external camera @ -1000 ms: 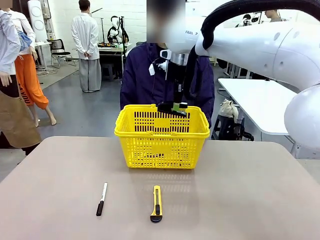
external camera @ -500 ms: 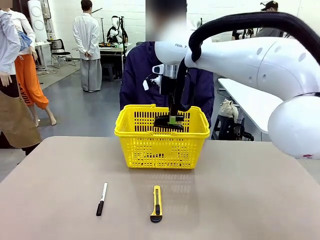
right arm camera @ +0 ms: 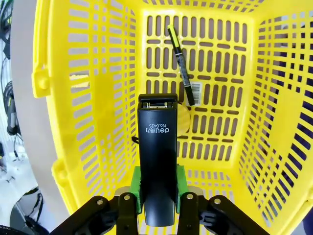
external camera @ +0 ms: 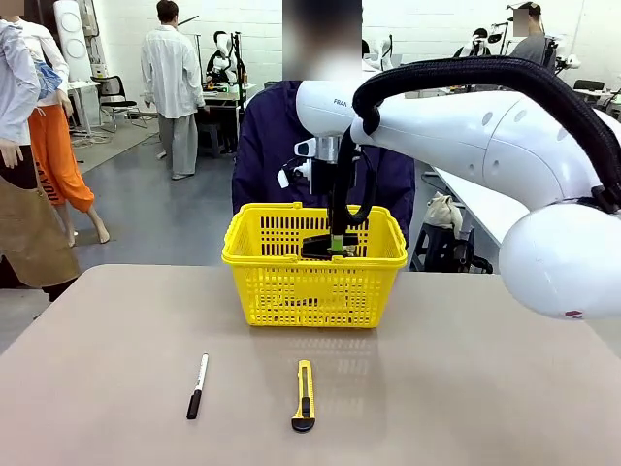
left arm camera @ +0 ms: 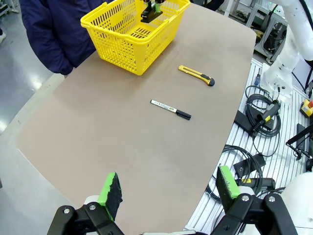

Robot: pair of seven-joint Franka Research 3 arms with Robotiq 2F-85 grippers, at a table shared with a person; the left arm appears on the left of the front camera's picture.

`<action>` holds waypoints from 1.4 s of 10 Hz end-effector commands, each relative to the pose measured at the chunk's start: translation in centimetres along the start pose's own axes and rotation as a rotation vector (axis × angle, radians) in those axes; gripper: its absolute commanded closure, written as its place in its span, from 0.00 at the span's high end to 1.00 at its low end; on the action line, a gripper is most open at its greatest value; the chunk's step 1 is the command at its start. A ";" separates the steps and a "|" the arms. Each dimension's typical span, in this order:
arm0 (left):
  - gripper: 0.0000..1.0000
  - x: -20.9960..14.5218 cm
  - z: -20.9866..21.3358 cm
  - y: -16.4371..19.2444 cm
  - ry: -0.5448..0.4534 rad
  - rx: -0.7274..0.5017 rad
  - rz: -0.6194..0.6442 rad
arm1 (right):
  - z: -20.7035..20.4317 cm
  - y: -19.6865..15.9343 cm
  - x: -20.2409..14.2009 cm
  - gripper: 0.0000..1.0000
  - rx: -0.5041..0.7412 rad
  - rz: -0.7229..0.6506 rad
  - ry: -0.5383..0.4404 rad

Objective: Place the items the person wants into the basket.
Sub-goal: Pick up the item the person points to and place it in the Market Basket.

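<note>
A: Where is the black desk stapler [right arm camera: 157,152] right now?

B: Clamped between the green pads of the right gripper [external camera: 331,245], which is closed tight on its rear half. It hangs inside the mouth of the bright yellow slotted plastic basket [external camera: 243,254], just below rim level.

A: And how does it lie relative to the floor of the basket?

B: Straight above it. In the right wrist view the stapler's long axis runs away from the gripper toward the far wall, roughly in line with the slim black pen with a yellow end [right arm camera: 181,64] lying on the bottom. Something round and yellow [right arm camera: 183,120] peeks out beside the stapler's nose, probably the tape measure.

A: So letting go is what remains?

B: I'd judge so; the drop is straight down.

A: The left gripper [left arm camera: 167,188]?

B: Wide open, empty, well back over the near surface [left arm camera: 122,127].
</note>
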State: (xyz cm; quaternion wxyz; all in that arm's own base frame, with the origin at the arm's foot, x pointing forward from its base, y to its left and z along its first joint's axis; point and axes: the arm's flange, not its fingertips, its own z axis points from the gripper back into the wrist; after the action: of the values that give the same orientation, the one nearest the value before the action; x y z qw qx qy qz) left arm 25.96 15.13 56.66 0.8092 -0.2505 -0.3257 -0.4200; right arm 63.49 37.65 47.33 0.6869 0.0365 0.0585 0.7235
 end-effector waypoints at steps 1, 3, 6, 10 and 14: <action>1.00 -0.1 0.2 0.1 -0.016 -0.011 -0.017 | 2.2 -2.9 1.5 0.32 -0.004 0.029 0.041; 1.00 -0.1 0.2 0.1 -0.016 -0.011 -0.017 | 2.3 -2.8 1.5 0.50 -0.005 0.032 0.045; 1.00 -0.1 0.2 0.1 -0.016 -0.011 -0.017 | 2.3 -2.8 1.4 0.79 -0.012 0.031 0.046; 1.00 -0.1 0.2 0.1 -0.016 -0.011 -0.017 | 2.9 -2.2 0.9 1.00 -0.032 0.018 0.036; 1.00 -0.1 0.2 0.1 -0.016 -0.011 -0.017 | 9.0 9.0 -5.8 1.00 -0.124 -0.231 0.130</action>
State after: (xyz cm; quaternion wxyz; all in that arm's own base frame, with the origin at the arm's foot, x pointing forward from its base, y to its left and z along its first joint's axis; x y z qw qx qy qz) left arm 25.97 15.13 56.65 0.8093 -0.2506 -0.3255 -0.4199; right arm 61.22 34.76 57.14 0.7307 -0.0245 0.0407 0.6811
